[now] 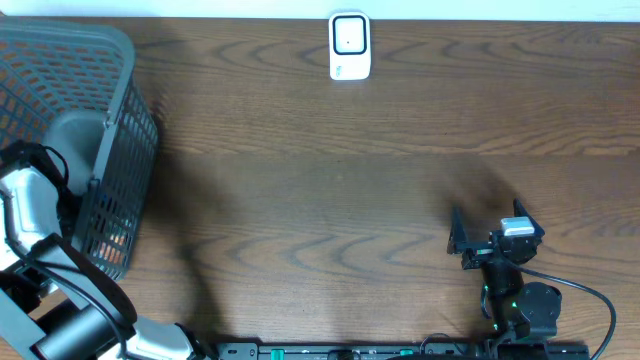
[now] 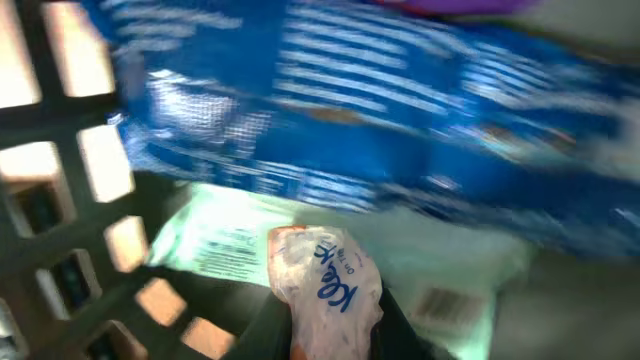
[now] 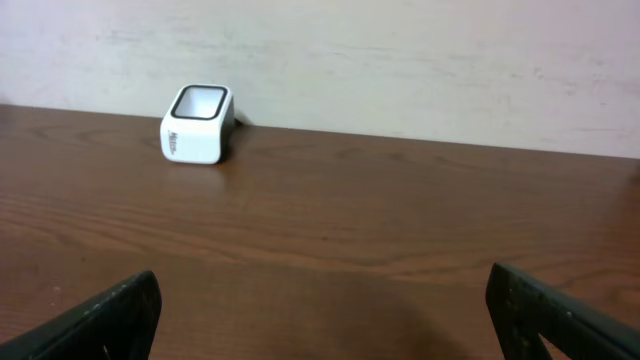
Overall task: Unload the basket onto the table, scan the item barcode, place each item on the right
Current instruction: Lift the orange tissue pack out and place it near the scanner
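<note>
In the left wrist view my left gripper point(image 2: 330, 322) is shut on the item, a small white plastic pack with blue script point(image 2: 326, 276), pinched between the dark fingers. It is inside the grey mesh basket point(image 1: 128, 110), where the left arm point(image 1: 28, 205) reaches in. The gripper itself is hidden in the overhead view. The white barcode scanner point(image 1: 349, 46) stands at the far edge of the table, also in the right wrist view point(image 3: 198, 125). My right gripper point(image 1: 478, 240) hovers well above the table at the near right, open and empty point(image 3: 325, 312).
A large blue package point(image 2: 400, 120) lies across the basket above the held pack. Under it sits a pale green package point(image 2: 225, 240) with a barcode label point(image 2: 440, 300). The basket's mesh wall point(image 2: 60, 200) is close on the left. Brown tabletop point(image 1: 330, 200) separates basket and scanner.
</note>
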`<action>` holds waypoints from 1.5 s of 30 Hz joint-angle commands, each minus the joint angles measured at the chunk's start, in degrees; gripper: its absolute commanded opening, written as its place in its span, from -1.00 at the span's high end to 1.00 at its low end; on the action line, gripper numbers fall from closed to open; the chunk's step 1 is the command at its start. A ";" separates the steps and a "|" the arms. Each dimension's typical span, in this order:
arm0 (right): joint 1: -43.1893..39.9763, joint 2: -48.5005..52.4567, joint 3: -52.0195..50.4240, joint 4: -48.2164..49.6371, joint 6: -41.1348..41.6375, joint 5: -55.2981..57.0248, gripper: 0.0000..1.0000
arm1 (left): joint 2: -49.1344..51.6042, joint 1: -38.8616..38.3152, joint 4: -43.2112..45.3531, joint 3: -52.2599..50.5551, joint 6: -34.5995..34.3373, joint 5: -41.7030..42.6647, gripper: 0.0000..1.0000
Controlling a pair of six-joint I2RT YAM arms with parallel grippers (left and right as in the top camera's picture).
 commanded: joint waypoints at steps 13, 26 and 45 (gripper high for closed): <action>0.33 -0.31 -0.09 -0.22 -0.70 0.11 -0.99 | -28.65 -0.26 5.77 19.82 3.85 18.32 0.85; 0.33 -0.31 -0.09 -0.22 -0.70 0.11 -0.99 | -34.18 -32.72 15.08 19.71 27.61 35.45 0.85; 0.33 -0.31 -0.09 -0.22 -0.70 0.11 -0.99 | 1.62 -66.49 28.63 19.08 25.20 16.44 0.85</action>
